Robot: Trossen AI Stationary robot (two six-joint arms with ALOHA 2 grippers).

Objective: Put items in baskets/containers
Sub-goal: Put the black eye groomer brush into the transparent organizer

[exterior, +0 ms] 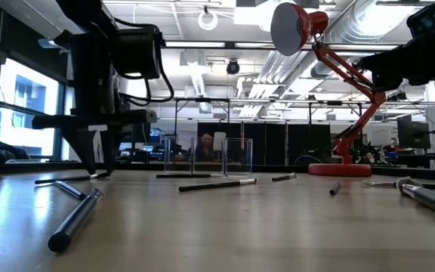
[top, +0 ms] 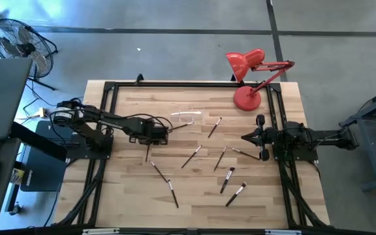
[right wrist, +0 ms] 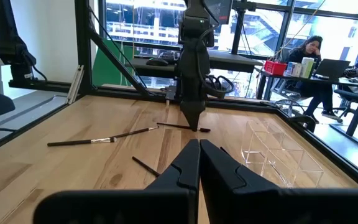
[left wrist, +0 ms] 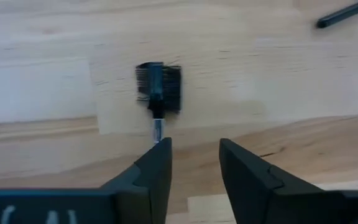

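Note:
Several thin dark makeup brushes (top: 191, 156) lie scattered over the wooden table (top: 129, 196). The clear plastic holder (top: 187, 117) stands at the back middle, also seen as the holder (right wrist: 278, 152) in the right wrist view. My left gripper (top: 150, 140) points down at the table left of centre, open. In its wrist view a brush with a dark comb head (left wrist: 159, 87) lies flat, its handle running to the tip of one finger (left wrist: 160, 158); nothing sits between the fingers. My right gripper (top: 247, 137) waits shut at the right side, holding nothing.
A red desk lamp (top: 248, 78) stands at the back right corner. A black frame (top: 109, 104) rims the table. A fan (top: 18, 39) stands off the table at the far left. People sit at desks (right wrist: 316, 56) beyond the table.

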